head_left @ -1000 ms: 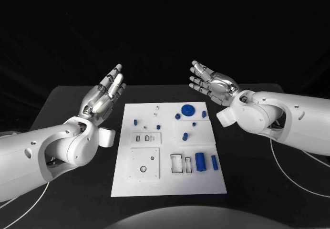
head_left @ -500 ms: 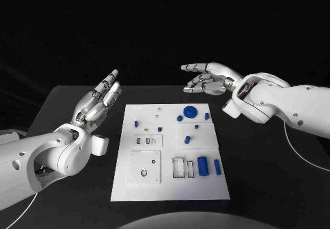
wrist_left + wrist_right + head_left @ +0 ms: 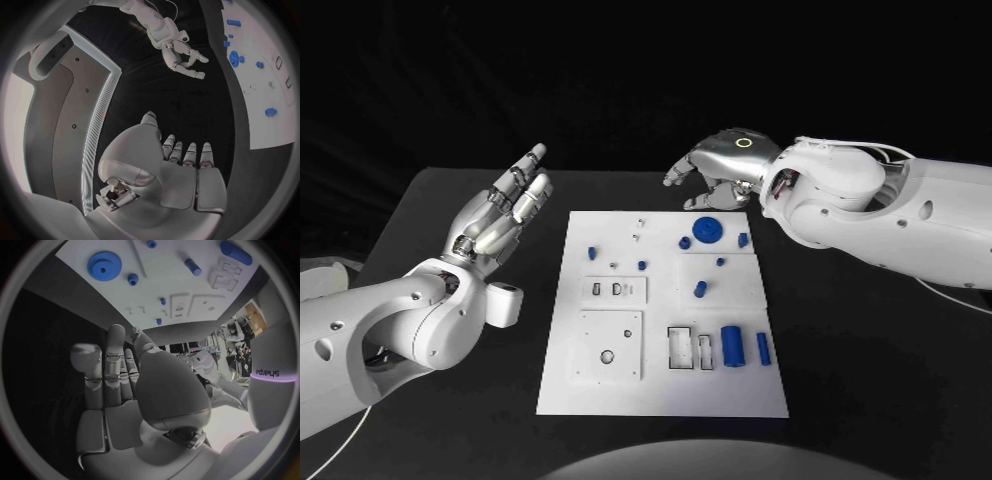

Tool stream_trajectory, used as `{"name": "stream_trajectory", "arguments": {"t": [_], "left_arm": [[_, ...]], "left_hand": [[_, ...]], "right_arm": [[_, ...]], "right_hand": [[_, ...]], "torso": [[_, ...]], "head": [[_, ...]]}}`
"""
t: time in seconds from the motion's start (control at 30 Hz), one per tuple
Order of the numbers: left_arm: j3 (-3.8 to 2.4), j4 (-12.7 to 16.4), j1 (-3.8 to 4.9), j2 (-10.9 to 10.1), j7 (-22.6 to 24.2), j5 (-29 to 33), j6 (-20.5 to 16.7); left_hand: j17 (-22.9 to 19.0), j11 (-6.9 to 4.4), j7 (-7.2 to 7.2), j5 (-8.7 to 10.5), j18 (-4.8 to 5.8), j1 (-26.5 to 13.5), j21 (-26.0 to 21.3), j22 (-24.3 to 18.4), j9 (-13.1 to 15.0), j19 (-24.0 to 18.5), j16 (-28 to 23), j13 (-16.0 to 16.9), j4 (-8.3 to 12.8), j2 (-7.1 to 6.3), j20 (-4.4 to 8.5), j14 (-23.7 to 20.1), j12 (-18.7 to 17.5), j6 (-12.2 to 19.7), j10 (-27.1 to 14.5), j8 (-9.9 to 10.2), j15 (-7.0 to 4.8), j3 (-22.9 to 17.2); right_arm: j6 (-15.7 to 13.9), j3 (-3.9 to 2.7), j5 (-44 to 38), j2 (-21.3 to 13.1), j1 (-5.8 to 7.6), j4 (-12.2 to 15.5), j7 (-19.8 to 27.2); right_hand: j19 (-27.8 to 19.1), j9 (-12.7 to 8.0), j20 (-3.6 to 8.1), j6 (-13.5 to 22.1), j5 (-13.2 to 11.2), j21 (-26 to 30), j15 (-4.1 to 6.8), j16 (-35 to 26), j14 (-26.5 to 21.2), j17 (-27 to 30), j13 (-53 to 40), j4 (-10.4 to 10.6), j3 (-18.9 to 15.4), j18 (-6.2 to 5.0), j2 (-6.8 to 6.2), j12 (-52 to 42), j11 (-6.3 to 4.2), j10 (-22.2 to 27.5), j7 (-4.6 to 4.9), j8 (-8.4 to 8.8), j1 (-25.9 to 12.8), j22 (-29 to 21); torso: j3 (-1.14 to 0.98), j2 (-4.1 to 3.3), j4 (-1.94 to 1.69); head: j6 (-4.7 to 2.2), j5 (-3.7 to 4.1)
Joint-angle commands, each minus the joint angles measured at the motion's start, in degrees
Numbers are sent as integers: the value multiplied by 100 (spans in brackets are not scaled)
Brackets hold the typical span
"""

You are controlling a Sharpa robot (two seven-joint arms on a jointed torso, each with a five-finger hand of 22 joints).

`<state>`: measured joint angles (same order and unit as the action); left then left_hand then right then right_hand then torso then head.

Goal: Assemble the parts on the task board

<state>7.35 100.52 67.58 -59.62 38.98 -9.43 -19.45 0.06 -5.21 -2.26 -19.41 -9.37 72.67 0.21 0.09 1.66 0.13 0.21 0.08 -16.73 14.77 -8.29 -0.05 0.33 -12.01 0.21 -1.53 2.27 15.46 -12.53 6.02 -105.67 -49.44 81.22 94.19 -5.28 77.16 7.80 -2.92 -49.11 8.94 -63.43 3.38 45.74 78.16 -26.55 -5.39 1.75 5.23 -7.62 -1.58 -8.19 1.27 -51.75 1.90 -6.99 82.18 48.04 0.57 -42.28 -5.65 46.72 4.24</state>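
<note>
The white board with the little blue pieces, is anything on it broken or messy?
Nothing stands out. The white rectangular task board lies flat on the black table. The round blue gear and the thick blue cylinder sit on it, no cracks or spills. The left hand and the right hand hold nothing.

We see a black bench (image 3: 877, 400) with a matte top, its far edge running straight across the head view and its left far corner cut at a slant. Behind it we find only a dark backdrop (image 3: 632, 70), with faint folds like those of a black curtain. Light falls from above and leaves the bench top dull grey near its far edge. In the left wrist view we note a grey panel (image 3: 59, 120) with a pale rounded frame and a ribbed strip (image 3: 97, 145) along its edge. In the right wrist view we make out a lit, cluttered room (image 3: 240, 325) beyond the bench, too small to read.
</note>
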Motion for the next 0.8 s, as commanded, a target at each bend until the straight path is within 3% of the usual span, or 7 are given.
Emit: {"name": "stream_trajectory", "arguments": {"t": [0.03, 0.23, 0.47, 0.8], "left_arm": [[-3, -9, 2, 31, 105, -96, 170], [-2, -53, 0, 58, 105, -96, 202], [-2, -84, -1, 78, 101, -96, 242], [-1, -125, -4, 103, 81, -96, 286]], "left_hand": [[-6, 49, 8, -27, -52, 49, -21, -9, 5, -13, -21, -3, 1, -2, -37, 5, -29, -38, -7, -30, 36, -43], [-6, 56, 12, -34, -54, 53, -21, -9, 5, -13, -21, -3, 0, 3, -45, 5, -28, -42, -5, -31, 38, -45], [-6, 63, 16, -52, -56, 61, -21, -9, 4, -13, -21, 0, 0, 14, -57, 5, -26, -42, 3, -31, 45, -49], [-6, 70, 21, -66, -59, 71, -21, -9, 2, -13, -21, 1, 0, 26, -72, 5, -24, -33, 8, -29, 62, -54]], "right_arm": [[399, -3, -1200, 27, 5, 26, -376], [541, -2, -1294, 84, -8, -25, -379], [691, 0, -1171, 167, -70, -155, -308], [977, 3, -832, 251, -192, -300, -146]], "right_hand": [[-46, -4, 28, -26, -63, -222, 31, 290, -7, -269, 24, 45, 169, 63, -151, 102, -52, 33, 10, 91, -49, 291], [-118, 1, 27, -85, -146, -299, 31, 381, -74, -336, 34, 146, 294, 64, -261, 184, -50, 69, 65, 139, -146, 398], [-154, 25, 19, -171, -157, -354, 20, 452, -98, -401, 22, 202, 386, 67, -306, 199, -24, 28, 111, 142, -177, 481], [-182, 27, -3, -147, -256, -404, -9, 502, -121, -443, 12, 273, 445, 74, -361, 220, 31, 6, 201, 200, -226, 566]], "torso": [[29, -59, -40], [42, -89, -57], [36, -100, -61], [53, -91, -88]], "head": [[62, 42], [125, 63], [169, 59], [217, 96]]}}
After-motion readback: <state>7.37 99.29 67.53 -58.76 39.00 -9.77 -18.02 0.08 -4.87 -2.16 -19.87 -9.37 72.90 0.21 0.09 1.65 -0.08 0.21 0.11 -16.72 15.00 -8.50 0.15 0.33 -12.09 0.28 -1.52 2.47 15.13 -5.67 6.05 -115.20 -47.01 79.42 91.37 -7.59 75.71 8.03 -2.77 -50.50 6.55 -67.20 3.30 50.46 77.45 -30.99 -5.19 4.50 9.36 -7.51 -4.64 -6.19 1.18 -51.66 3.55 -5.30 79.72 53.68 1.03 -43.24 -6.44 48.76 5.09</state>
